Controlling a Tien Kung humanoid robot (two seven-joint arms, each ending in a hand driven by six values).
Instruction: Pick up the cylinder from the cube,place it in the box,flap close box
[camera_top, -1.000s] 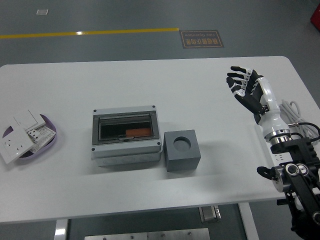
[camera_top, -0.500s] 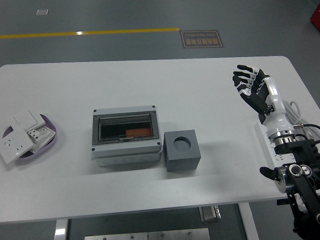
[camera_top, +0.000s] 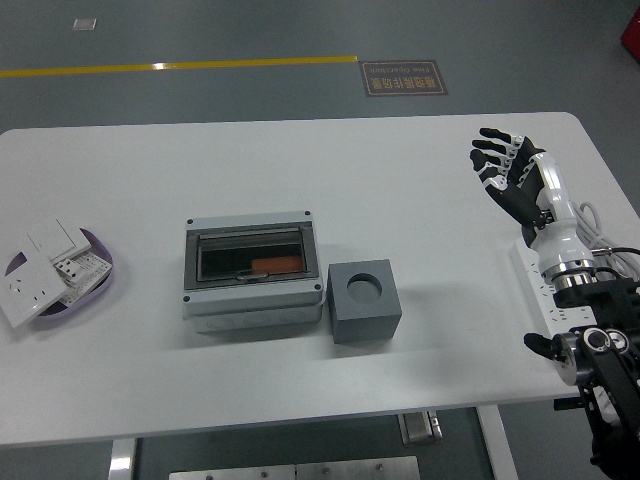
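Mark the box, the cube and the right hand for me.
box (camera_top: 252, 254): head view, on its dark window flap.
cube (camera_top: 364, 301): head view, on its top face beside the round socket.
right hand (camera_top: 508, 175): head view, on the palm.

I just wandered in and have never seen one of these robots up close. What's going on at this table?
Nothing is being handled at this moment. The robot's right hand is raised over the right end of the white table, fingers spread and empty. In the middle sits a grey box with its clear flap down and something orange visible inside. Beside it on its right is a grey cube with an empty round hole on top. A dish of white switches and sockets sits at the left edge.
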